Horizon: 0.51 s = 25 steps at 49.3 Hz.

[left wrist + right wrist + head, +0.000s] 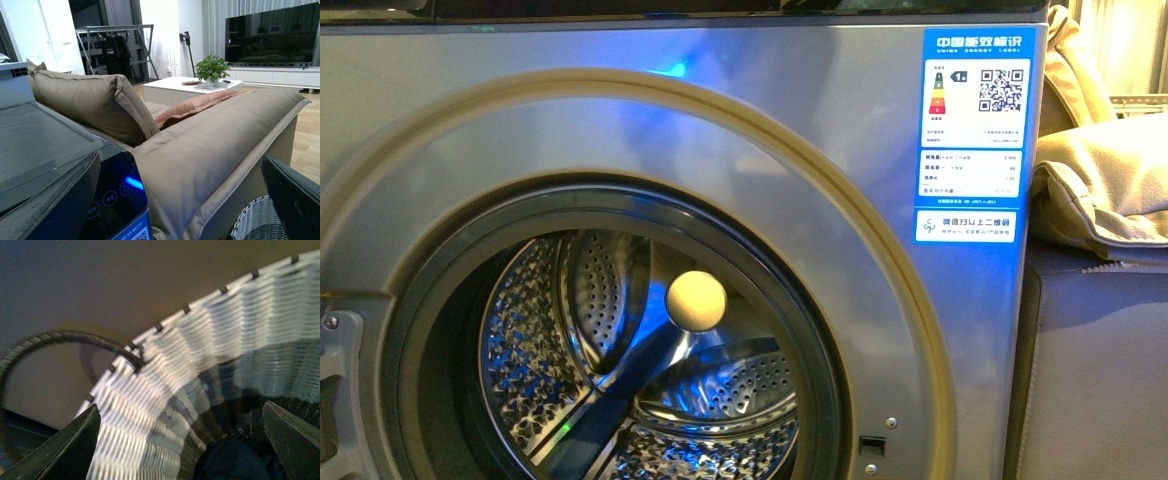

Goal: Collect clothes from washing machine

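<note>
Over basket rim (210,315) | right claw (180,440) spread above dark clothes (230,462) | left claw (165,200) spread | drum mouth (620,350) unobstructed

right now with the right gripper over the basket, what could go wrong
The open right gripper hangs inside the grey-white woven basket, close to its wall and dark looped handle; a finger could snag on lifting out. The dark navy garment lies right under it and could catch and be pulled back out.
</note>
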Available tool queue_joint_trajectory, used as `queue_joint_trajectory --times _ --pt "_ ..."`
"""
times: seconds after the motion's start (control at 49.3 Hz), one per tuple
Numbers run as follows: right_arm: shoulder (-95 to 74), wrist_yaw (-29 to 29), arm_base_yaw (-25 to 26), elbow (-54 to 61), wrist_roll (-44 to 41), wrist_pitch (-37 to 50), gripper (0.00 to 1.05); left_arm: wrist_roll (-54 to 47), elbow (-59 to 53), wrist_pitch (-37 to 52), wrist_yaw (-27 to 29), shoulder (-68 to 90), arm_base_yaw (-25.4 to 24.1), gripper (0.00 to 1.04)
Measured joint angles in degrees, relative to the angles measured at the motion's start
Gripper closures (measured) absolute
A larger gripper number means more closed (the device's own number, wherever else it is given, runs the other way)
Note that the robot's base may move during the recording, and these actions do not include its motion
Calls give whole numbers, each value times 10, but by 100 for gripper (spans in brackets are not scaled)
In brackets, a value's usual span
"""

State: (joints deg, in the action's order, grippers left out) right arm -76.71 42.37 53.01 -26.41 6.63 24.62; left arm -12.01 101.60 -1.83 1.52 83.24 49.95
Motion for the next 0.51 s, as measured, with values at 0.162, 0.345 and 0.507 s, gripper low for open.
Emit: queue_joint_trajectory --times 0.162,0.345,0.507 --pt "117 -3 -38 -28 84 52 8 0 0 0 0 0 0 7" --pt "215 -29 -97 -53 163 68 8 0 0 0 0 0 0 7" --pt "303 -70 -159 -55 189 66 8 0 0 0 0 0 0 7"
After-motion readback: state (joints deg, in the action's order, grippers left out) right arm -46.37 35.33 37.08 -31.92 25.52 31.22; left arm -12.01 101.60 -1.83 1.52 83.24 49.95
